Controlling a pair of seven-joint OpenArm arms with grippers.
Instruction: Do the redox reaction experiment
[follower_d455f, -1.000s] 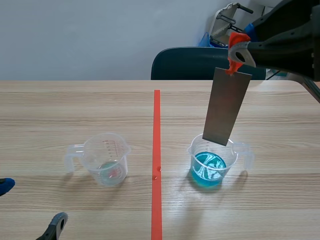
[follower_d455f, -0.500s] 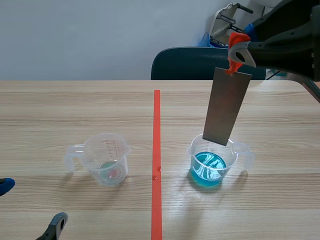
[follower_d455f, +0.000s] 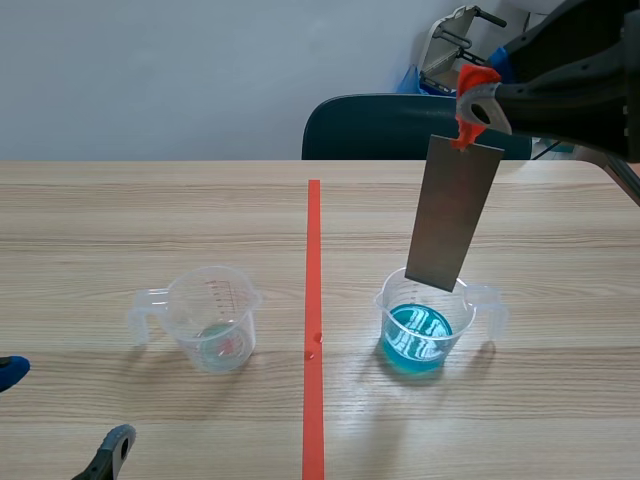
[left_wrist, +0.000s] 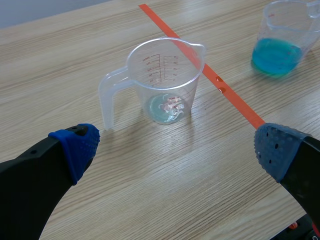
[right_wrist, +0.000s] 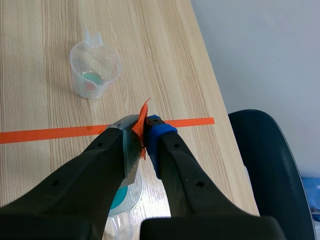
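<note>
Scene view: On a pale wood-grain table (follower_d455f: 150, 220), the raised right gripper (follower_d455f: 478, 100) is clamped on the orange tab (follower_d455f: 466, 128) at the top of a flat grey metal strip (follower_d455f: 453, 215). The strip hangs slightly tilted, its lower end at the rim of the blue cup (follower_d455f: 425, 325) and above the bright blue liquid. Whether it touches the rim cannot be told. Across the orange tape (follower_d455f: 314, 330) stands the clear cup (follower_d455f: 212, 318), a handled plastic measure holding a pale film of liquid. A dark chair (follower_d455f: 400, 128) stands behind the table. The left gripper (follower_d455f: 62, 405) lies low at the near edge.

Left wrist view: The left gripper (left_wrist: 175, 145) is spread wide and holds nothing, its dotted blue pads (left_wrist: 75, 147) well apart. The clear cup (left_wrist: 162, 80) stands ahead between them, its red graduations too small to read. The blue cup (left_wrist: 280, 35) stands beyond the tape (left_wrist: 210, 75).

Right wrist view: The right gripper (right_wrist: 142, 132) pinches the strip (right_wrist: 131, 150), seen edge-on, with the tab (right_wrist: 143, 120) sticking out past the fingertips. The blue cup (right_wrist: 125, 195) sits directly beneath, partly hidden by the fingers. The clear cup (right_wrist: 95, 67) stands far off across the tape (right_wrist: 50, 134).
</note>
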